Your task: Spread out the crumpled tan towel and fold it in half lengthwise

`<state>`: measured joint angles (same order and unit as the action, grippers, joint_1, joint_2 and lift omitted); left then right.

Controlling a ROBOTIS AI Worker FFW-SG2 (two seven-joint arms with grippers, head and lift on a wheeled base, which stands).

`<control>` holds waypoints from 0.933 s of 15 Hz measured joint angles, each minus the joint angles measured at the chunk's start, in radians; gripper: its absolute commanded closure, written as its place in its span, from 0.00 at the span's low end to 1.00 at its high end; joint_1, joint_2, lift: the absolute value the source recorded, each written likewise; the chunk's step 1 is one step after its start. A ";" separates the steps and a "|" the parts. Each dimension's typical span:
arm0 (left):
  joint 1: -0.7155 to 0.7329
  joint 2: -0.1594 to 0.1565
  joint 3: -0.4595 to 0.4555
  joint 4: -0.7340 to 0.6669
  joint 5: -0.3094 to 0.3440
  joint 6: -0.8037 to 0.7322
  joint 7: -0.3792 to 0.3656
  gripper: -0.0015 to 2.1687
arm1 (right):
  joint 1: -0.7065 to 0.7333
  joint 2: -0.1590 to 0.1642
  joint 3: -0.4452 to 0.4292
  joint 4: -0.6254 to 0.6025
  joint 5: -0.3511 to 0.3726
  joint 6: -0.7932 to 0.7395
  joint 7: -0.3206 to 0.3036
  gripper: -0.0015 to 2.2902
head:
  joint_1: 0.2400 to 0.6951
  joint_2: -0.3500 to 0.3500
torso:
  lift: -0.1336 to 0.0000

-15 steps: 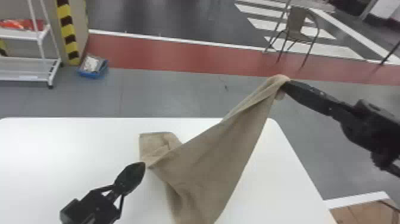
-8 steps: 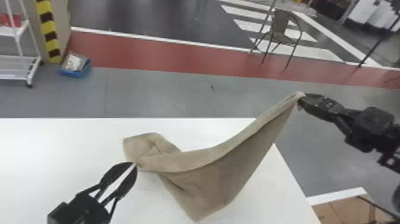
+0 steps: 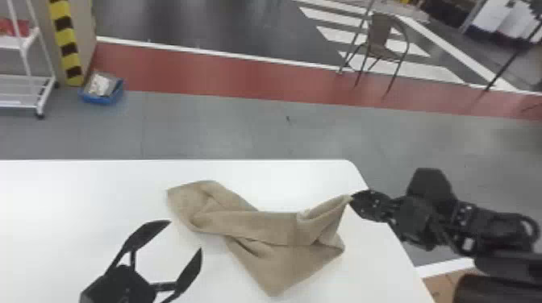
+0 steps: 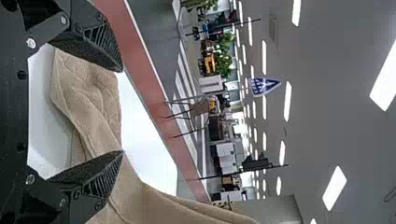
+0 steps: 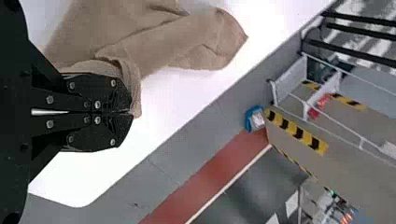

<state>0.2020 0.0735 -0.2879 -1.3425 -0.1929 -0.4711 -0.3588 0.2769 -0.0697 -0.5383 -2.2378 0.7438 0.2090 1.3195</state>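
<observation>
The tan towel [image 3: 258,229] lies twisted and creased on the white table [image 3: 80,193], its right corner lifted. At that corner, by the table's right edge, my right gripper [image 3: 351,197] is shut on the cloth. In the right wrist view the right gripper [image 5: 131,113] pinches a bunched fold of the towel [image 5: 177,42]. My left gripper [image 3: 185,235] stands wide open beside the towel's left part, on the near side. The left wrist view has the towel [image 4: 88,88] behind the parted fingers of the left gripper [image 4: 123,111], with nothing held.
The table's far edge runs behind the towel, and its right edge passes beneath the right gripper. Beyond on the floor are a blue bin [image 3: 101,90], a white rack [image 3: 28,90] and a chair [image 3: 381,40].
My left gripper has opened wide and let go of the towel. The right gripper has come down with its corner, and the stretched cloth has sagged onto the table. The head view has shifted.
</observation>
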 measured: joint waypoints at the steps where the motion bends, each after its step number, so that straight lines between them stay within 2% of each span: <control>1: 0.000 0.000 -0.001 0.001 -0.001 0.000 0.001 0.07 | 0.029 0.001 0.042 0.006 0.064 -0.010 -0.029 0.58 | 1.00 0.00 | 1.00; 3: -0.001 0.000 -0.004 0.003 -0.003 0.001 0.003 0.07 | 0.076 0.002 0.118 0.034 0.202 -0.018 -0.092 0.58 | 1.00 0.00 | 1.00; 5: -0.001 0.000 -0.007 0.003 -0.007 0.003 0.008 0.07 | 0.086 0.002 0.143 0.063 0.256 -0.023 -0.107 0.57 | 1.00 0.00 | 1.00; 6: -0.001 0.000 -0.010 0.003 -0.008 0.005 0.011 0.07 | 0.086 0.001 0.149 0.073 0.269 -0.025 -0.107 0.47 | 1.00 0.00 | 1.00; 8: -0.001 0.000 -0.016 0.005 -0.010 0.007 0.017 0.07 | 0.088 0.000 0.161 0.093 0.300 -0.019 -0.106 0.02 | 1.00 0.00 | 1.00; 11: -0.001 0.001 -0.017 0.006 -0.010 0.007 0.018 0.07 | 0.079 -0.002 0.159 0.105 0.295 0.031 -0.106 0.00 | 1.00 0.00 | 1.00; 14: 0.003 0.004 -0.015 0.006 -0.010 0.007 0.018 0.07 | 0.053 -0.003 0.144 0.105 0.194 0.079 -0.105 0.02 | 1.00 0.00 | 1.00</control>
<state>0.2045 0.0773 -0.3031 -1.3361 -0.2025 -0.4638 -0.3404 0.3298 -0.0729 -0.3938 -2.1326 0.9382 0.2884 1.2149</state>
